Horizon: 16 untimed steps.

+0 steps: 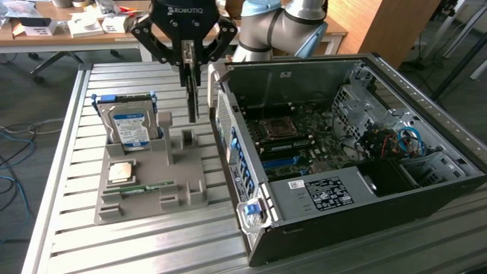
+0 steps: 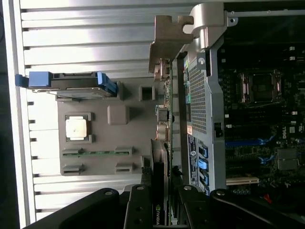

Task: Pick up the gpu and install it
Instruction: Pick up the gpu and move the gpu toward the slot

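- Gripper point(image 1: 190, 77), marked "ROBOTIQ" in white on its black body, is clamped on the top edge of the gpu point(image 1: 194, 105).
- At the exterior view's left, a hard drive point(image 1: 129, 128) stands upright in blue rails. Its blue-and-white label is too small to read.
- It sits at the far end of a grey moulded holder point(image 1: 186, 177) on the slatted metal table point(image 1: 68, 171).
- Nearer in the holder, a square processor chip point(image 1: 122, 171) lies flat, with a narrow green memory stick point(image 1: 141, 188) just in front of it.
- The gpu hangs on edge over the holder, between the hard drive and the computer case, and appears clear of the holder.
- In the wrist view, the gpu point(image 2: 158, 167) shows a green Nvidia logo near the fingers point(image 2: 138, 207), with its silvery bracket point(image 2: 167, 38) at the far end.
- At the exterior view's right, the open computer case point(image 1: 426, 114) lies on its side, motherboard exposed.
- A white sticker point(image 1: 295, 184) and a printed label point(image 1: 331, 193) sit on the power supply, but their text is not legible.
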Available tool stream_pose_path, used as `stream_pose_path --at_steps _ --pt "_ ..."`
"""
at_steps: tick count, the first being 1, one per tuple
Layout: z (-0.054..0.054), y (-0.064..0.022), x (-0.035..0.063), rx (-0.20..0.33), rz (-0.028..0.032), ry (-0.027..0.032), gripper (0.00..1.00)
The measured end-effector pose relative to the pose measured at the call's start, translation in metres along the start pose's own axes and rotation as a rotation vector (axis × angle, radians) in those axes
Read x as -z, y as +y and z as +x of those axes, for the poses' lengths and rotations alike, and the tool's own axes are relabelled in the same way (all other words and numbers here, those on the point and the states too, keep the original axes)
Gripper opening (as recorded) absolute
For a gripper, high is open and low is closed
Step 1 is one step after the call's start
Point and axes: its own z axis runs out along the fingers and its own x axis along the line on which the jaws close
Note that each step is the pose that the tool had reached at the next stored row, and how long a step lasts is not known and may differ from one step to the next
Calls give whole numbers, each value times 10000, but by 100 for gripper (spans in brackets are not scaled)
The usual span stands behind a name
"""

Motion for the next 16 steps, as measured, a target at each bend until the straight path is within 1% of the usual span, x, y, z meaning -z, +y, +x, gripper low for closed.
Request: stream_pose_path --at_steps 1,4,8,14,16 --pt "-23 2 -1 0 -5 0 26" --pt "-99 8 1 0 -43 2 26" --pt "-208 18 0 -2 -61 4 26" --pt "-408 41 -5 -2 -96 6 26" --pt "-490 52 -7 -3 -109 8 26"
